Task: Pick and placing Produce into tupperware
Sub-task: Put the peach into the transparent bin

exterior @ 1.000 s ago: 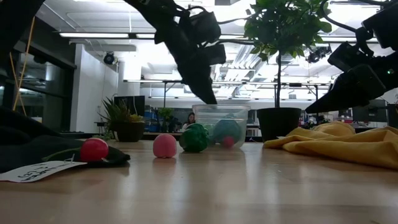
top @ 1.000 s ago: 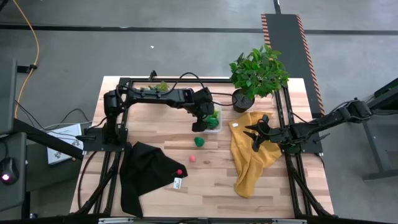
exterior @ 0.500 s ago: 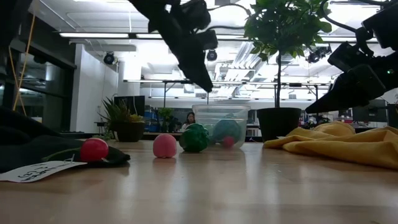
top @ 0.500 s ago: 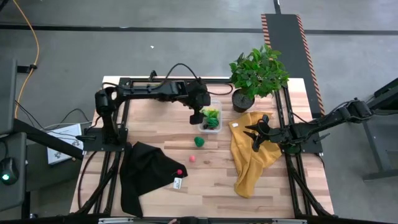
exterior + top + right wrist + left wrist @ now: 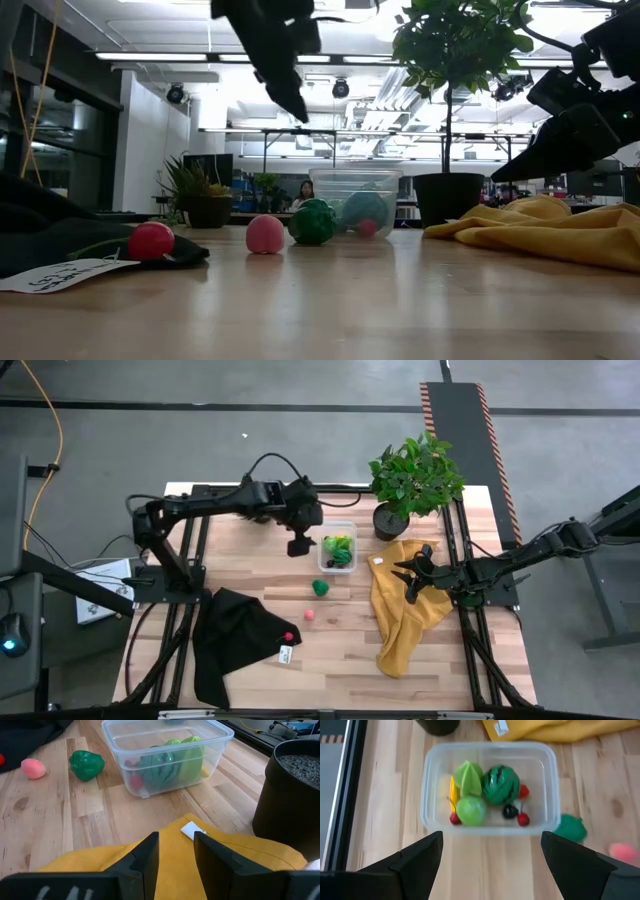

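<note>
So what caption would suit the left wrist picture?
Open left fingers above a clear container of toy produce.

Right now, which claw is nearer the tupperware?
Left. The left claw hangs open just beside the tupperware; the right claw sits farther off, over the yellow cloth.

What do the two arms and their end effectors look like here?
Both arms are dark, near-black jointed links. A black cable loops above the left arm. The left end effector and the right end effector each end in two flat, dark, wedge-shaped fingers. Pale markings are visible on the right end effector.
</note>
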{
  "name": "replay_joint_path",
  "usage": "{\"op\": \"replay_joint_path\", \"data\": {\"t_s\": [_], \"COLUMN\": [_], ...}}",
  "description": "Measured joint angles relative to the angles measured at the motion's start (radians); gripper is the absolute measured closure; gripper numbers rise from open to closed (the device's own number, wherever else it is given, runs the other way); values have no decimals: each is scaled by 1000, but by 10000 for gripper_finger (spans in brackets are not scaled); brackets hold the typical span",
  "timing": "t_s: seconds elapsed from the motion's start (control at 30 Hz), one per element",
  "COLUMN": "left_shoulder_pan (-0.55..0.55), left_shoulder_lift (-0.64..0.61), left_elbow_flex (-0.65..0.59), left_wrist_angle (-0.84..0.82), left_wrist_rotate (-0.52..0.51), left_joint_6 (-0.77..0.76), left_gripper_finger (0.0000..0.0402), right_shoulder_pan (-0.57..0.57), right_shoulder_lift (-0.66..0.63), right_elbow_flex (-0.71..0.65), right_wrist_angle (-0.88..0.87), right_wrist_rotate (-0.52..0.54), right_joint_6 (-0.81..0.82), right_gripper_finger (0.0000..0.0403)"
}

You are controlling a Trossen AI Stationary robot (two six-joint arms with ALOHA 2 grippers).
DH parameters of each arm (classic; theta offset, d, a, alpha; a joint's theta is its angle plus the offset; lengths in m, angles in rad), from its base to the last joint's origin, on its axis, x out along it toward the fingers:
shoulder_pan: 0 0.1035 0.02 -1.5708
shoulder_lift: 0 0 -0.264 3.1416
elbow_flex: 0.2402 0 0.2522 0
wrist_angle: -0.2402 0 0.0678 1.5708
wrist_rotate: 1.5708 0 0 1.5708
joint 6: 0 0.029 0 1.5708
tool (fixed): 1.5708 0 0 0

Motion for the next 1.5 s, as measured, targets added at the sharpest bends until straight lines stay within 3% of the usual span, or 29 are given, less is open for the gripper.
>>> {"op": "replay_joint_path", "data": {"t_s": [0.33,0.6,1.03,1.2,1.5], "left_shoulder_pan": [-1,-72,-191,-227,-275], "left_shoulder_lift": [-90,-162,-386,-438,-514], "left_elbow_flex": [-18,-163,-529,-638,-829], "left_wrist_angle": [-174,-167,90,158,422], "left_wrist_rotate": [6,3,40,51,137], "left_joint_6": [0,-44,-224,-268,-339], "left_gripper_finger": [76,76,76,76,76], "right_shoulder_pan": [0,0,0,0,0], "right_shoulder_lift": [0,0,0,0,0], "right_elbow_flex": [0,0,0,0,0], "right_wrist_angle": [0,0,0,-1,-1], "right_wrist_rotate": [0,0,0,0,0], "right_joint_6": [0,0,0,0,0], "right_gripper_finger": [289,289,289,289,289]}}
